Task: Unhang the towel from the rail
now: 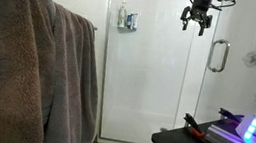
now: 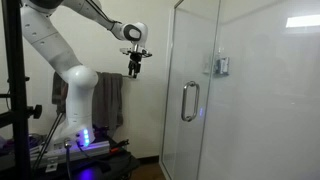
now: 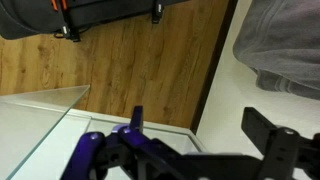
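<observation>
Towel (image 1: pixel 67 73), plush taupe terry, drapes thin rail (image 1: pixel 91 23).

one tan towel (image 1: pixel 4 54), one grey towel (image 1: pixel 67 73), one rail (image 1: pixel 92 23), one door handle (image 1: pixel 217 56)

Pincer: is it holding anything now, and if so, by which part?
Nothing is held. The pincer hangs open in the air, well apart from the towel.
</observation>
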### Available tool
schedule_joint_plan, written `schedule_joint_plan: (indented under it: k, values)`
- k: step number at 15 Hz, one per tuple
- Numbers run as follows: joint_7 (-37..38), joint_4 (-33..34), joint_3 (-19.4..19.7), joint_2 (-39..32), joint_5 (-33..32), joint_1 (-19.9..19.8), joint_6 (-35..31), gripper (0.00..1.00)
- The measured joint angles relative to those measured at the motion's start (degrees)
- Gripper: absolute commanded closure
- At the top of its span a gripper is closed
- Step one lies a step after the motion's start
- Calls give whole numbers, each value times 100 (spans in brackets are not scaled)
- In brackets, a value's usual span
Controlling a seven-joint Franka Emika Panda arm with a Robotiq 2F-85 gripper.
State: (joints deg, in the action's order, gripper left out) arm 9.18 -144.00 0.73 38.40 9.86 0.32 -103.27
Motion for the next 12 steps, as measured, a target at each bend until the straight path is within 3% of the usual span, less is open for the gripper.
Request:
schedule_joint_plan:
  k: [7,12]
  values:
    - [-136,-17,-87,0,26,71,57,0]
    - [-279,-298,-916,296,950,1114,396,0]
